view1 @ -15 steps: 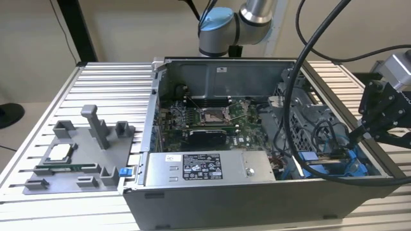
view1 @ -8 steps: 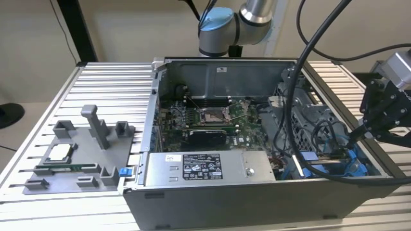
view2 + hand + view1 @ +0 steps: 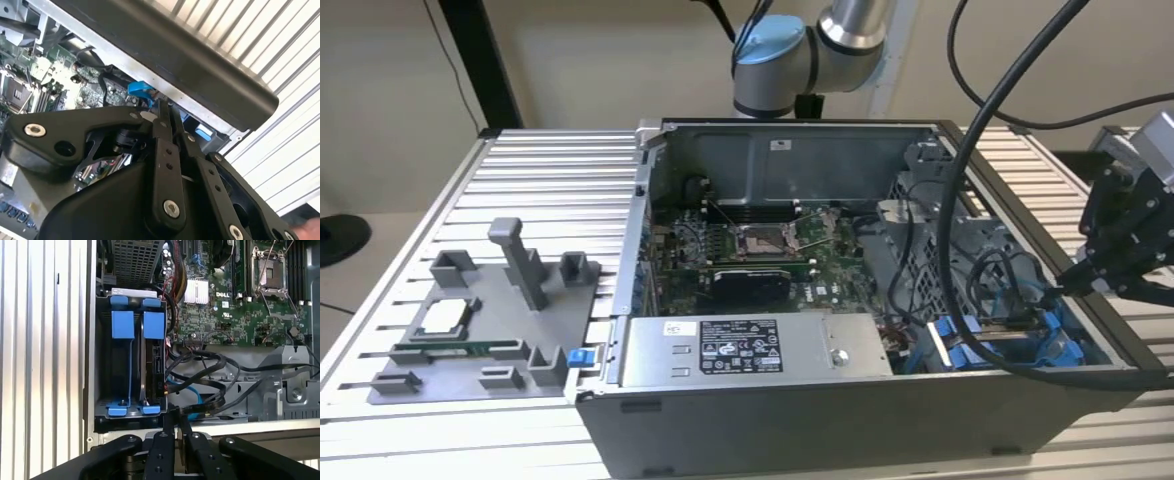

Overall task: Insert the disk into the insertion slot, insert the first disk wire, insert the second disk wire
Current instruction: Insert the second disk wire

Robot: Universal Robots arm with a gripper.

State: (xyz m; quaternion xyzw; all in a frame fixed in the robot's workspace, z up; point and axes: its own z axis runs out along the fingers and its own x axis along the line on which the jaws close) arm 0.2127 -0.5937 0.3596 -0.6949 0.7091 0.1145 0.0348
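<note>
While the black two-fingered gripper [image 3: 175, 422] hovers at the case's edge — fingers nearly together, holding nothing visible — the blue-framed silver disk [image 3: 152, 365] sits in the grey perforated insertion slot [image 3: 107, 370], at the exterior view's four o'clock.

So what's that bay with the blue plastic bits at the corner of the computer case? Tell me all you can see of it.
The insertion slot is a dark grey metal bay at the corner of the open computer case, against its outer wall. Bright blue plastic tabs sit at both ends, with thin blue rails running between them. One side looks empty; the other holds a dark, flat disk standing on edge. Black cables run beside it. The gripper hangs just outside the case wall, its fingers close together.
</note>
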